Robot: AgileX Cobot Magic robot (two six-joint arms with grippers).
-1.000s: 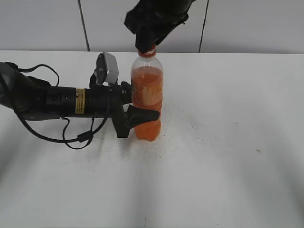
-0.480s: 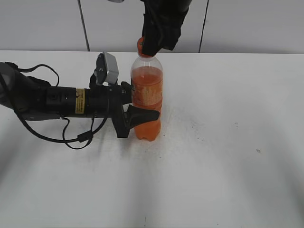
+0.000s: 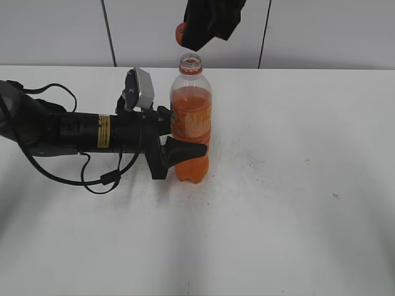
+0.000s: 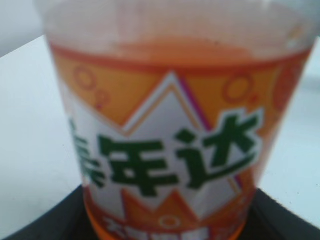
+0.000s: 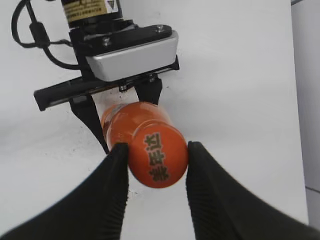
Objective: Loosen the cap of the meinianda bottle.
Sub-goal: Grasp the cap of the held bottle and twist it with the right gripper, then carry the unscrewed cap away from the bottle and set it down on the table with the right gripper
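Observation:
The meinianda bottle (image 3: 191, 126), clear with orange liquid and an orange-and-green label, stands upright on the white table; its mouth is open, orange neck ring showing. My left gripper (image 3: 179, 148) is shut on the bottle's lower body from the left; the left wrist view shows the label (image 4: 170, 155) close up. My right gripper (image 3: 188, 34) is above the bottle, shut on the orange cap (image 3: 181, 32), which is lifted clear of the neck. In the right wrist view the cap (image 5: 157, 152) sits between the two black fingers (image 5: 117, 170), with the bottle (image 5: 120, 120) below it.
The left arm (image 3: 74, 129) with its cables lies across the table's left half. A white wall with dark seams (image 3: 108, 31) runs behind the table edge. The white table (image 3: 296, 203) stretches right and in front of the bottle.
My right gripper has turned and risen with the cap: a second ago it sat on the neck, now the cap is held above the open mouth. The left gripper and bottle have not moved.

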